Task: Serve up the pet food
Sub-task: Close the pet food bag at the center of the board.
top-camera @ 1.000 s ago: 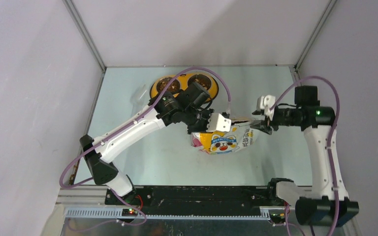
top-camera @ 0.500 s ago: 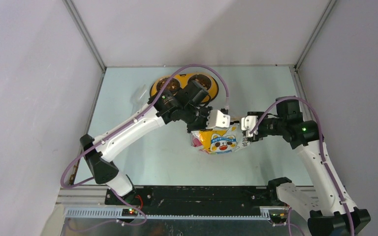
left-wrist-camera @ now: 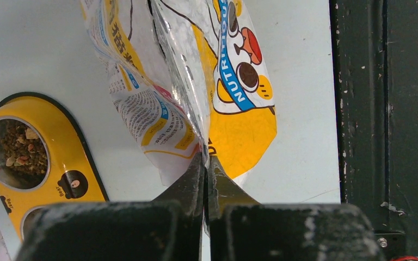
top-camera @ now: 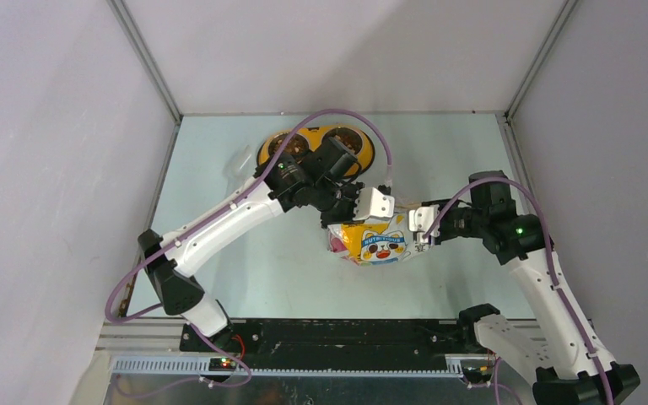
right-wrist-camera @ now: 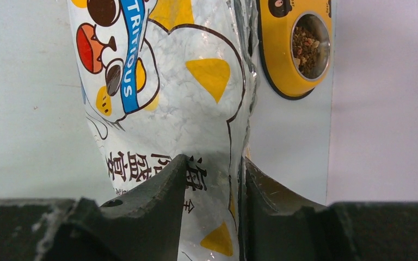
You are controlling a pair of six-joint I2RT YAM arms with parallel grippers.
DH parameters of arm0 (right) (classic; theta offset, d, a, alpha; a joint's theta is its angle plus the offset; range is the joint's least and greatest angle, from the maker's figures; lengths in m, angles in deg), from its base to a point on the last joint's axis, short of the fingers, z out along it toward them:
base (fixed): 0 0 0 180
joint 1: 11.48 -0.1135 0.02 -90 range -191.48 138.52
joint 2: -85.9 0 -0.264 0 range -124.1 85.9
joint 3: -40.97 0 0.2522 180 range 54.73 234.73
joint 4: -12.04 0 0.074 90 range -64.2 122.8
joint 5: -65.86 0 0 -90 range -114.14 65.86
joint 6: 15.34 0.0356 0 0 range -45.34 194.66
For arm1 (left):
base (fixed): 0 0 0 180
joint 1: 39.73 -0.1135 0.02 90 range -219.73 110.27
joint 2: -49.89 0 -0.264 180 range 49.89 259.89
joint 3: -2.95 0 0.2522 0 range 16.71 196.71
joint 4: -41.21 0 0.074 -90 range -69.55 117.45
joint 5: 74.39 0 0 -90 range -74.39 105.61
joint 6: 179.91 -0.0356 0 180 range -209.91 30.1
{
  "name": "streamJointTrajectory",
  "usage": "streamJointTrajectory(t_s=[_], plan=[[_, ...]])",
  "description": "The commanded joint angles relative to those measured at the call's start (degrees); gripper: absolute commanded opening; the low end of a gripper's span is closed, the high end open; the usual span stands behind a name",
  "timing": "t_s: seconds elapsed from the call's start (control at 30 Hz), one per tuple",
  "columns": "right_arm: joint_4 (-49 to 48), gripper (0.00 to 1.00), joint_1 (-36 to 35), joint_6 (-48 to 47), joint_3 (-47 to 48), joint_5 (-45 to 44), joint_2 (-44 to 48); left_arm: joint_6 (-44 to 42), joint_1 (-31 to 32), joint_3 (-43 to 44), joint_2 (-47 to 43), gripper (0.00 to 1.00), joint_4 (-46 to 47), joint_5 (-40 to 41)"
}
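Note:
The pet food bag (top-camera: 375,241), yellow-white foil with a cartoon cat, hangs just above the table at the centre. My left gripper (left-wrist-camera: 206,157) is shut on the bag's upper edge (left-wrist-camera: 196,125), its fingers pressed together on the foil. My right gripper (right-wrist-camera: 213,160) has the bag's right side (right-wrist-camera: 217,136) between its fingers, still part open around the crinkled foil. Brown kibble (left-wrist-camera: 24,155) lies in a steel cup of the yellow double bowl (top-camera: 369,145) behind the bag. In the right wrist view the kibble (right-wrist-camera: 305,46) shows in the bowl (right-wrist-camera: 280,60) too.
A clear plastic scoop (top-camera: 240,160) lies left of the bowl. The enclosure walls stand close on three sides. A black rail (left-wrist-camera: 383,109) with the arm bases runs along the table's near edge.
My right arm has swung left to the bag, and its jaws have come round the bag's right side and narrowed on it. The left gripper and bag have barely moved.

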Motion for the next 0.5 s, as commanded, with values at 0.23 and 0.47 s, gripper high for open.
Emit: streamJointTrajectory(t_s=[0.23,0.47], plan=[[-2.6,0.44,-0.5,1.5,-3.3,-5.6,2.2,0.9,-1.5,1.0,0.5,0.0,-1.9,1.0],[-4.8,0.64,-0.6,6.4,-3.1,-5.7,4.6,1.2,-1.6,1.1,0.8,0.0,-1.7,1.5]])
